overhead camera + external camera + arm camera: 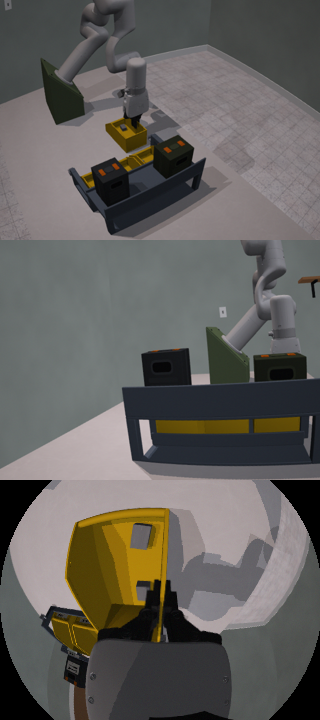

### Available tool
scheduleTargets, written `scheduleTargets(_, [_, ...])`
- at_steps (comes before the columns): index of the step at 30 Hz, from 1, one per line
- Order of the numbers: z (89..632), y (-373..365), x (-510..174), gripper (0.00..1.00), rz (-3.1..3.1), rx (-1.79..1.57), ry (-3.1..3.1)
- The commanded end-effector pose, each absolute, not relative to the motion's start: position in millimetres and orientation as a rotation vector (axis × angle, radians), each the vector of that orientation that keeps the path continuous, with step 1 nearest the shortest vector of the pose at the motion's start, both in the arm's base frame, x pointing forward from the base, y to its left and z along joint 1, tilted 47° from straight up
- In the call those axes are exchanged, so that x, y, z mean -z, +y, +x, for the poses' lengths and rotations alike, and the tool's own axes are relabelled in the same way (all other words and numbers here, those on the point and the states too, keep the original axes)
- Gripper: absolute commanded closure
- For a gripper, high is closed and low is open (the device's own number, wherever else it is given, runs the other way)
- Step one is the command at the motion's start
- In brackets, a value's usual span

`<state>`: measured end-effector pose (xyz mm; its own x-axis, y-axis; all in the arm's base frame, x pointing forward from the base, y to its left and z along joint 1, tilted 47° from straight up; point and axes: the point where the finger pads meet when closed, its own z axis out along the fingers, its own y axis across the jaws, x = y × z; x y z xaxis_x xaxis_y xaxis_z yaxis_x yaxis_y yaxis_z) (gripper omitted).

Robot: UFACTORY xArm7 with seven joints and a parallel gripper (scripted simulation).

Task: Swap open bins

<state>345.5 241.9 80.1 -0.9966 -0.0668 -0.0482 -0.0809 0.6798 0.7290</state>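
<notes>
Presently under the gripper and spreading out on all sides of it: pale table top; rising straight above the gripper: grey arm, last link vertical, then bending back to a dark green wedge pedestal well behind the gripper.

Ahead of the gripper, on the side away from the pedestal: dark blue shelf, standing on the table top, close to the held bin but apart from it; on its top board, two closed crates well apart from each other, a black crate and a dark green crate, both with orange latches; on the lower level, nearer the gripper, a row of yellow shelf bins, seen from the exterior view as three yellow faces behind the rail.

Directly at the gripper: yellow open bin, between pedestal and shelf, upright and level; cannot tell whether resting on the table top or held just above it.

Gripper pointing straight down; fingers clenched on one thin side wall of the open bin, one finger inside, one outside.

Inside the open bin, beside the fingers: small grey parts, two showing in the wrist view.
</notes>
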Motion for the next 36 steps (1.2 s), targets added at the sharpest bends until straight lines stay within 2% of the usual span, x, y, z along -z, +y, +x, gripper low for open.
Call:
scheduleTargets(1, [346.9,242.1,-79.6,1.00,-0.123,-1.242,2.861])
scheduleTargets(11, [346.9,242.1,-79.6,1.00,-0.123,-1.242,2.861])
scheduleTargets(12, [346.9,242.1,-79.6,0.74,-0.123,-1.242,2.861])
scheduleTargets(36, [346.9,242.1,-79.6,0.74,-0.123,-1.242,2.861])
